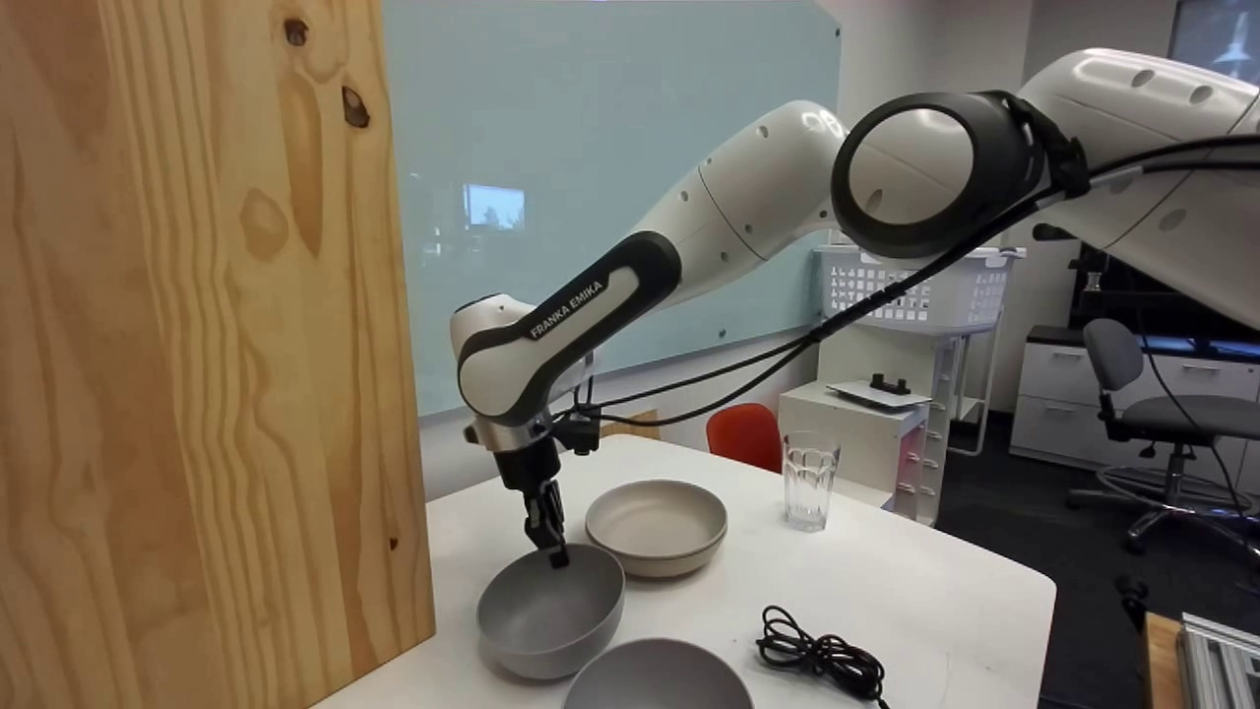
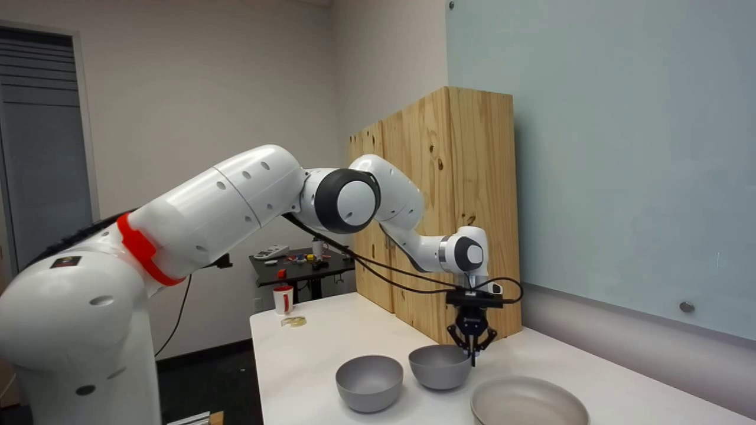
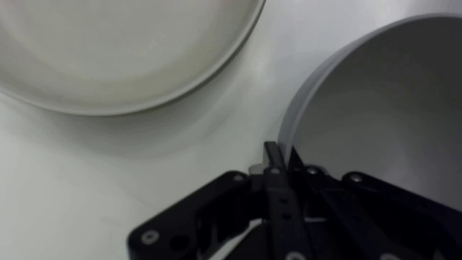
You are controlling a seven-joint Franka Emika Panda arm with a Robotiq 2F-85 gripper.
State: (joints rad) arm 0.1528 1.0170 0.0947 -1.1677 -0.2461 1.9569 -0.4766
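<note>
The black end effector (image 3: 284,151), squeezed nearly together, pinches the edge of a round gray bowl (image 1: 553,615), one tip inside it. That bowl is between a wide beige dish (image 1: 655,517) and another gray bowl (image 2: 370,383).

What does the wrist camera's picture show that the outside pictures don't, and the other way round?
Only the wrist view shows plainly the gripper straddling the rim of the gray bowl, one finger inside and one outside.

Only the exterior views show the white arm, the wooden cabinet and a second gray bowl; a drinking glass and a mug each appear in just one of them.

Both kinds share the gripper, the first gray bowl, the pale dish and the white table.
</note>
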